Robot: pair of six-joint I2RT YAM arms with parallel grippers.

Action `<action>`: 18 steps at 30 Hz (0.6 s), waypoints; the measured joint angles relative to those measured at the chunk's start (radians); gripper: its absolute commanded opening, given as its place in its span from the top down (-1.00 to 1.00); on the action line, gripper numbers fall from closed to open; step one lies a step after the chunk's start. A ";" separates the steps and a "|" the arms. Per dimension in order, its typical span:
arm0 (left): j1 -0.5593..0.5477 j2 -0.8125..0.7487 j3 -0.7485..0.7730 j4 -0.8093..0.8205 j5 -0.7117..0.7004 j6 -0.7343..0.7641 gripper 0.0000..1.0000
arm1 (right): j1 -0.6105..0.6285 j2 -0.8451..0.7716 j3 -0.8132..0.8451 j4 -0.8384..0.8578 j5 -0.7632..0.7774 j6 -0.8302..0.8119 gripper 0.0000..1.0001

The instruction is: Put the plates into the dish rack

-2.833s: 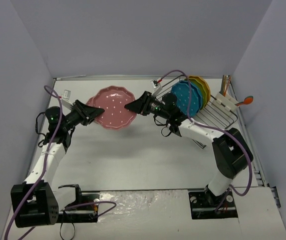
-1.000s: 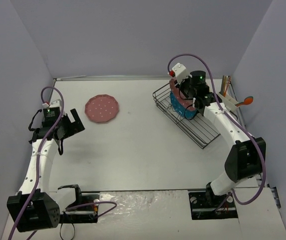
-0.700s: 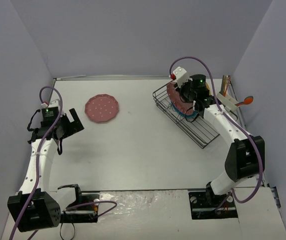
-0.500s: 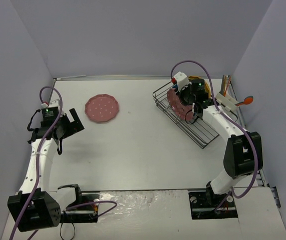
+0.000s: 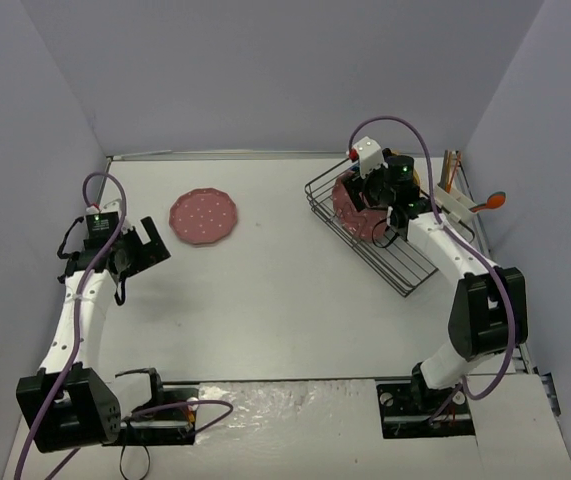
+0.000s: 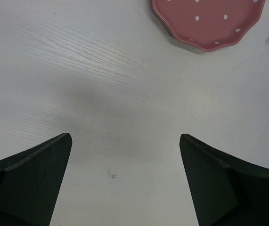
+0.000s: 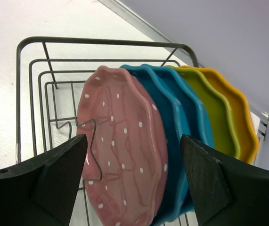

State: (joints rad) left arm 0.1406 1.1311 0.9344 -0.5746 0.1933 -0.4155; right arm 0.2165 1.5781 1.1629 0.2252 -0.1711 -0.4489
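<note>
Right gripper [image 7: 133,139]: jaws apart, one on each side of the racked pink plate [image 7: 125,155], gripping nothing. That plate stands on edge at the front of the row in the dish rack [image 7: 101,41], at the desk's [image 6: 77,70] far right corner. Behind it stand two blue plates [image 7: 176,127], a yellow-green plate [image 7: 214,103] and an orange plate [image 7: 240,117].

Risk: you cannot tell whether it sits in a divider notch. Withdraw crooked and a finger may clip its rim and tip it.

Left gripper [image 6: 125,136]: wide open, empty, above bare desk. The loose pink plate [image 6: 208,23] lies flat toward the far left corner. A shallow approach may slide it instead of catching the rim.
</note>
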 measured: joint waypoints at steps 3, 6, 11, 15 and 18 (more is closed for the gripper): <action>0.000 0.028 0.000 0.005 0.013 -0.019 -0.94 | 0.001 -0.051 0.000 -0.006 -0.002 0.032 -0.85; 0.000 0.070 0.001 0.014 0.029 -0.049 -0.94 | 0.001 -0.142 0.000 -0.018 -0.001 0.092 -0.94; 0.000 0.188 0.025 0.047 0.059 -0.138 -0.94 | 0.001 -0.332 -0.031 0.002 -0.029 0.271 -1.00; -0.002 0.341 0.104 0.087 0.079 -0.223 -0.94 | 0.003 -0.481 -0.120 0.084 -0.088 0.480 -1.00; -0.008 0.470 0.202 0.109 0.080 -0.274 -0.87 | 0.009 -0.559 -0.230 0.170 -0.148 0.643 -1.00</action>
State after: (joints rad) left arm 0.1323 1.6016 1.1367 -0.4655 0.2732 -0.6898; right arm 0.2253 1.0194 0.9333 0.3956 -0.3189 0.1938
